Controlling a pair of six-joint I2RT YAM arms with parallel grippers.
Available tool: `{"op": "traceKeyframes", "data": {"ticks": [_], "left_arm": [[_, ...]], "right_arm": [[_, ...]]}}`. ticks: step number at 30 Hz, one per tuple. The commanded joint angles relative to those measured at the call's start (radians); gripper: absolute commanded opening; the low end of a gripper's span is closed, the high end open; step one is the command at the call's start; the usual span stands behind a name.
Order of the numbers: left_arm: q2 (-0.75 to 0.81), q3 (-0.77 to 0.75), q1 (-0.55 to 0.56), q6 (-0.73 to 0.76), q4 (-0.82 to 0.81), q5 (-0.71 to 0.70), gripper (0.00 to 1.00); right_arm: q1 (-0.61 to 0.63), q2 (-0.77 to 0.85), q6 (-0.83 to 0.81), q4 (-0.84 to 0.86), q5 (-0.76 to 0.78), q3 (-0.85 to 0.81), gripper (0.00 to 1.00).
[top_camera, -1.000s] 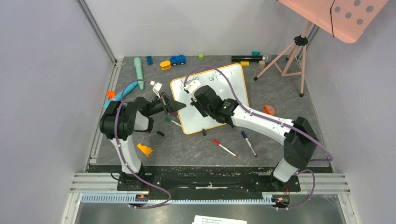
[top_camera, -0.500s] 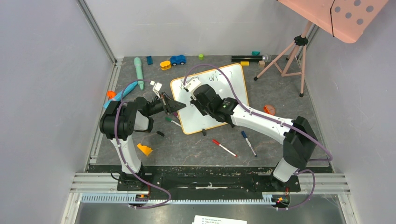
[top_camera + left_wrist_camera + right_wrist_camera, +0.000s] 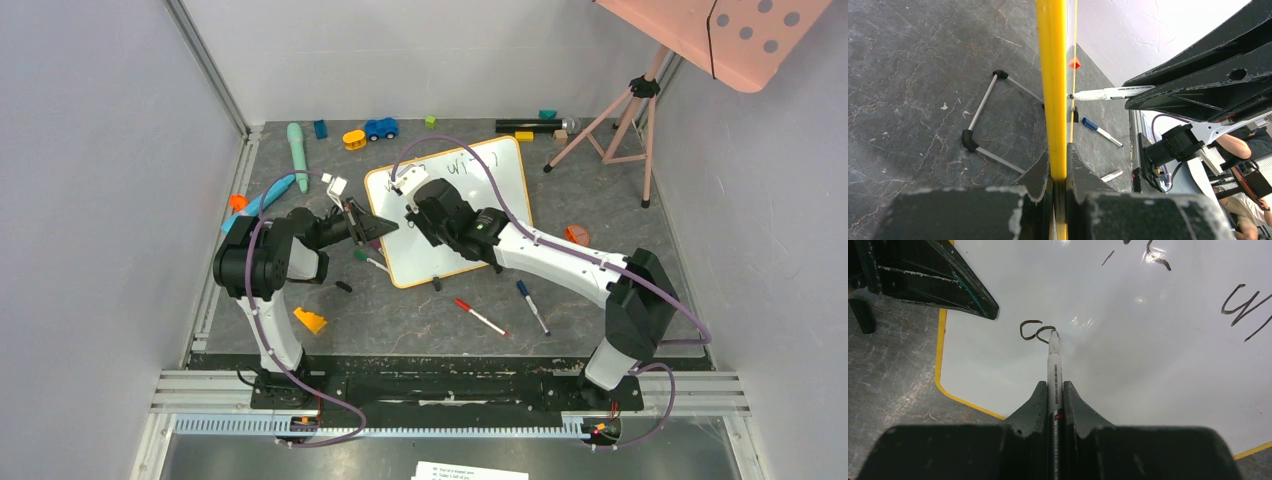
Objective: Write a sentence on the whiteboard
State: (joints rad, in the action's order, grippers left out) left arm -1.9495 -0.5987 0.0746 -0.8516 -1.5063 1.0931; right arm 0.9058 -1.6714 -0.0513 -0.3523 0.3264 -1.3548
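Observation:
The whiteboard (image 3: 470, 200) lies tilted on the dark table, white with a thin orange frame. My left gripper (image 3: 378, 226) is shut on its left frame edge (image 3: 1052, 100). My right gripper (image 3: 408, 193) is shut on a white marker (image 3: 1053, 370) whose tip touches the board (image 3: 1148, 365). The sentence shows as dark strokes: a "c" and a part letter at the tip (image 3: 1034, 330), and more letters in the row above (image 3: 1243, 310). That upper row shows faintly in the top view (image 3: 462, 167). The right arm hides part of the board.
A red marker (image 3: 481, 317) and a blue marker (image 3: 532, 306) lie near the board's front edge, a green-capped one (image 3: 368, 260) by its left corner. Toys lie at the back and left of the table. A pink tripod (image 3: 620, 120) stands at the back right.
My right gripper has moved slightly left and away across the board with the marker. The left gripper has held still on the frame.

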Motion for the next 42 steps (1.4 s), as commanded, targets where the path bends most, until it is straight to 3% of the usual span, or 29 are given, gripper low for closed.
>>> {"op": "traceKeyframes", "data": {"ticks": [1,14,42], "left_arm": [[-0.010,0.011,-0.003,0.192,-0.051,-0.053,0.02],[-0.010,0.012,-0.004,0.191,-0.051,-0.054,0.02],[-0.009,0.015,-0.003,0.190,-0.051,-0.053,0.02]], "right_arm": [[-0.010,-0.012,-0.013,0.065,-0.027,-0.040,0.00],[-0.013,0.124,0.002,0.147,-0.005,0.076,0.00],[-0.036,0.073,0.035,0.095,-0.034,0.078,0.00]]}}
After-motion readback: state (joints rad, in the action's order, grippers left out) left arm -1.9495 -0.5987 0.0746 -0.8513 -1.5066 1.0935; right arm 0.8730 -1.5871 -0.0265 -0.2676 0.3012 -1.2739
